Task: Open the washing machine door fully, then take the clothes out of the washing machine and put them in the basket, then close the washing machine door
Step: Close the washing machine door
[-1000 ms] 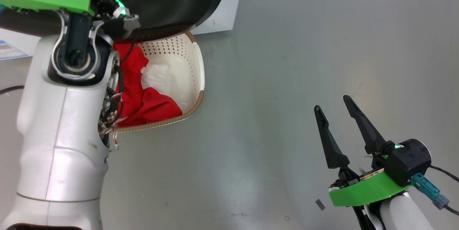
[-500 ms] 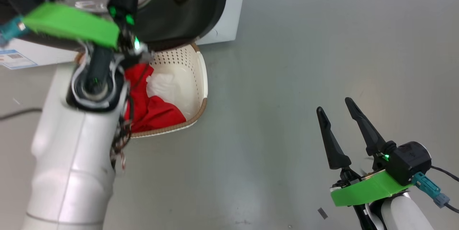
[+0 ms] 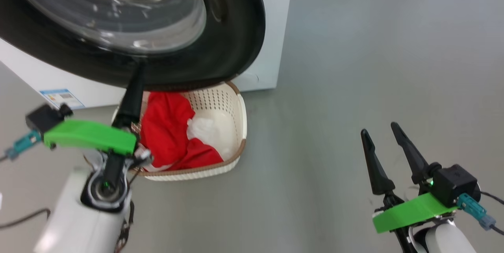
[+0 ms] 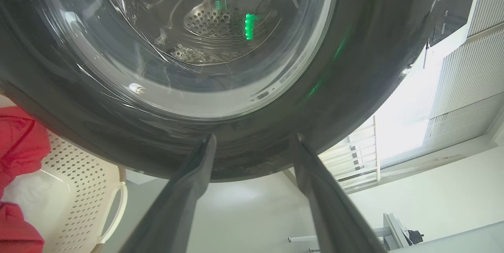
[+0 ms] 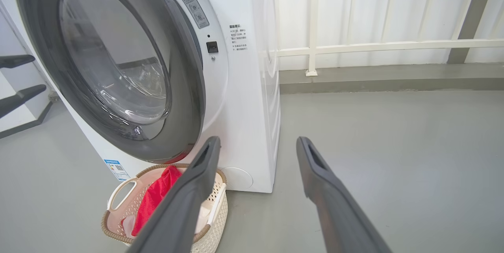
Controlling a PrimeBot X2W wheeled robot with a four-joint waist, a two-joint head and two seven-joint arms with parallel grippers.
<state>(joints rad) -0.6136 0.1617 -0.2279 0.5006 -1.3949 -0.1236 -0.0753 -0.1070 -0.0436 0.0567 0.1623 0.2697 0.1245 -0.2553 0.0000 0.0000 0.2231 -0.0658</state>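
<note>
No word legible anywhere. On the washing machine (image 5: 252, 99) front, right of the door: grey sticker (image 5: 191, 4) with a red warning triangle, its lines too small to read. Below it, block of small dark print (image 5: 238, 38), illegible. Low on the front, blue-edged label (image 5: 116, 169), print unreadable.

Laundry corner in a bare utility-type room, maybe a closed-in balcony: a white front-load washing machine (image 5: 246, 107) stands on a smooth grey floor (image 5: 393, 146) w/ a white railing (image 5: 313, 48) & pale pleated covering behind it. A small basket (image 3: 241, 119) w/ red clothes (image 3: 165, 127) sits at the machine's foot, & the machine front carries a blue label (image 5: 116, 169) & a warning sticker (image 5: 191, 4). White slatted panels (image 4: 468, 87) & strong daylight show in the left wrist view, no furniture close by
</note>
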